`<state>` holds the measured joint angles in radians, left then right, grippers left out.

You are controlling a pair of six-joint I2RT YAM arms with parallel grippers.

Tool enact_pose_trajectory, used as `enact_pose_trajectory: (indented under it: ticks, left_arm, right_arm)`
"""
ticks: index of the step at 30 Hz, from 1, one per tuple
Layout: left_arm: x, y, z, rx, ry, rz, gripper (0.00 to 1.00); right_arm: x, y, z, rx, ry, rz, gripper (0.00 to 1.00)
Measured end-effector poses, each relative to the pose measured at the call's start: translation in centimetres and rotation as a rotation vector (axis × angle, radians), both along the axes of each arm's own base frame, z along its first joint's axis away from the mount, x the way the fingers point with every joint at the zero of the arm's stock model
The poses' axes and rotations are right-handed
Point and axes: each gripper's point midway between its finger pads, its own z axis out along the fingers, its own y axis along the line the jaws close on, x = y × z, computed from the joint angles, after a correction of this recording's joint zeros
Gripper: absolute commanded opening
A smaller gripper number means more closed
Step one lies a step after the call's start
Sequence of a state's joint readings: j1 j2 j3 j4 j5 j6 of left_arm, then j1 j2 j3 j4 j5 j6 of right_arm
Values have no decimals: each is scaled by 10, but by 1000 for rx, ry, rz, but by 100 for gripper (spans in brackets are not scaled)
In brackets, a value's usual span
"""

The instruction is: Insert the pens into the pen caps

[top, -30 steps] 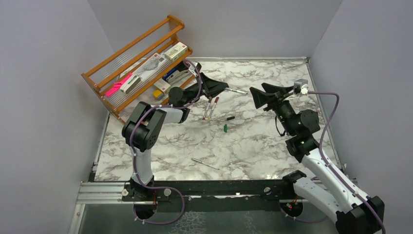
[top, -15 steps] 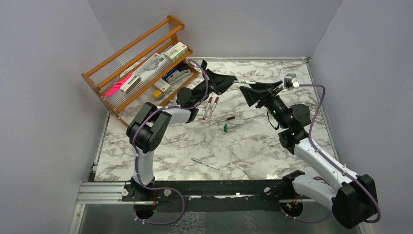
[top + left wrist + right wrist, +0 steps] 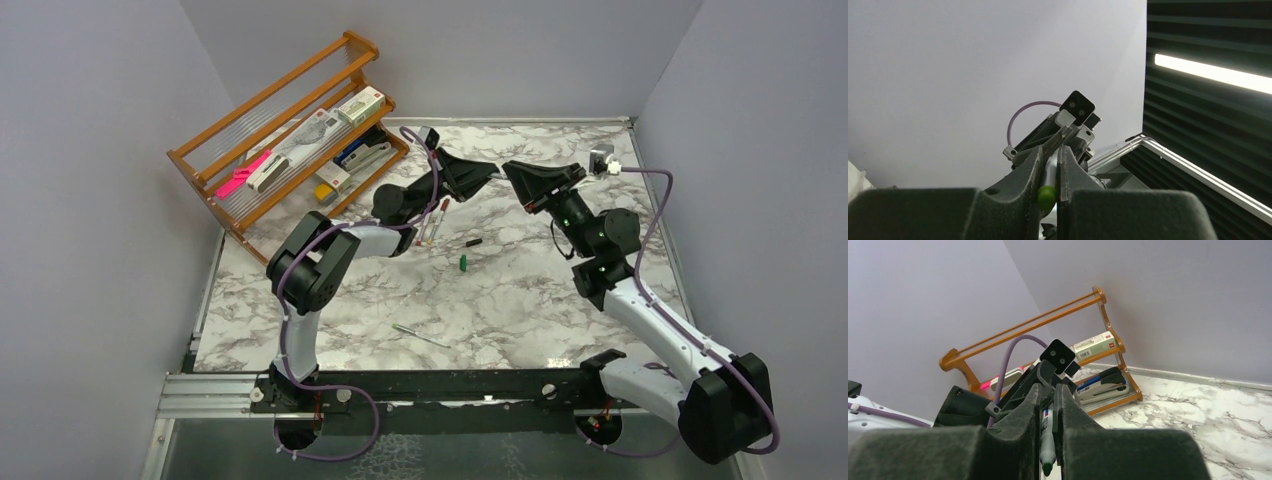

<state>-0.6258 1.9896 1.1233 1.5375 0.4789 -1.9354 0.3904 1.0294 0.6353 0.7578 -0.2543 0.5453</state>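
Grippers meet tip to tip above the tabletop (image 3: 500, 300): left gripper (image 3: 487, 172) and right gripper (image 3: 510, 172) both pinch one green-tipped pen (image 3: 1047, 440); green pen cap (image 3: 463, 262) lies below them.

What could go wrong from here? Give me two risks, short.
1. Both the left gripper and the right gripper seem clamped on one pen in mid-air. If either arm moves before one releases, the pen could twist loose.
2. The green cap lies on the table, and the pen's green tip points into the right gripper, so capping likely needs a regrip that could drop it.
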Motion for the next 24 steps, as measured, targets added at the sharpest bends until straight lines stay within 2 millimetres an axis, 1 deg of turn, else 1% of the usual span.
enact_pose_trajectory:
  ticks: [1, 2, 3, 4, 5, 7, 10, 13, 15, 17, 18, 21, 23, 24]
  left_arm:
    - [0, 0, 0, 1, -1, -2, 5]
    - [0, 0, 0, 1, -2, -2, 18]
    - [-1, 0, 1, 1, -5, -2, 29]
    - [-1, -1, 3, 2, -20, 0, 39]
    - [-1, -1, 5, 6, -44, 7, 45]
    - [0, 1, 10, 27, -127, 22, 48]
    - [-1, 7, 14, 77, -286, 47, 48]
    - [4, 26, 12, 153, -464, 98, 48]
    - [5, 39, 11, 203, -579, 119, 49]
    - [5, 50, 10, 247, -694, 120, 49]
    - [2, 51, 10, 261, -737, 109, 50]
    - [-17, 49, 2, 301, -868, 36, 53]
    - [-30, 46, -9, 328, -948, -28, 61]
    - [-34, 47, -14, 341, -979, -53, 62]
  right_arm:
    - [0, 0, -1, 0, 2, 0, 1]
    - [0, 0, -1, -1, 2, 1, 1]
    - [1, 0, 0, -1, 1, 0, 1]
    - [1, 0, 1, -2, 3, 0, 1]
    - [1, 1, 2, -7, 6, -1, 1]
    - [5, 2, 10, -35, 17, -8, 1]
    - [8, 2, 29, -85, 25, -23, 1]
    - [6, 3, 46, -146, 34, -19, 1]
    - [3, 5, 50, -189, 51, 0, 1]
    - [1, 7, 49, -236, 79, 19, 1]
    - [2, 9, 46, -262, 99, 30, 1]
    - [4, 17, 31, -355, 171, 81, 1]
    - [4, 23, 22, -399, 205, 125, 1]
    - [3, 24, 17, -415, 221, 140, 1]
